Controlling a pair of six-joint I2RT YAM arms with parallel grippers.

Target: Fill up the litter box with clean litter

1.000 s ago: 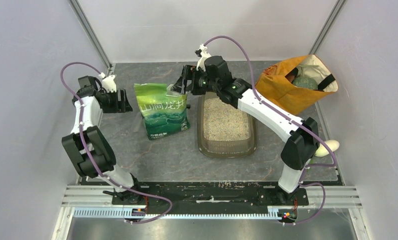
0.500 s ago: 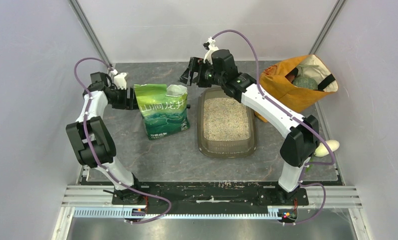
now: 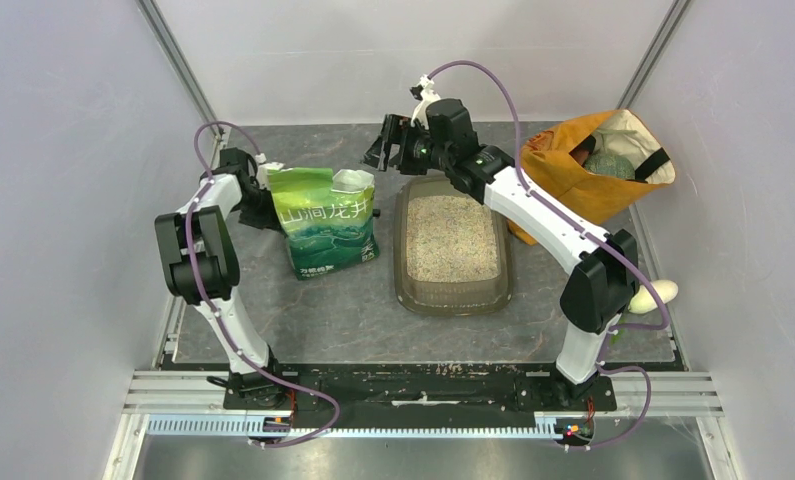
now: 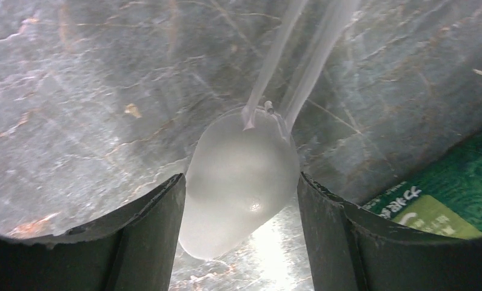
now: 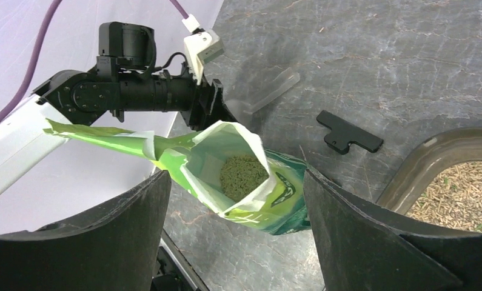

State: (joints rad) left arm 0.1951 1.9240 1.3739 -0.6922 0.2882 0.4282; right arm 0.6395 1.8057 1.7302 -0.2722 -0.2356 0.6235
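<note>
The left fingers (image 4: 144, 236) are spread on either side of a translucent scoop (image 4: 238, 188) that lies on the table (image 3: 353, 320) beside an open green pouch (image 3: 328, 235). Whether the scoop is pinched cannot be told. The right fingers (image 5: 359, 230) are released, wide apart and empty, near the pouch's open top. The litter box (image 3: 453, 301) is set on the table just right of the pouch, and clean litter (image 3: 451, 238) is spread inside it.
</note>
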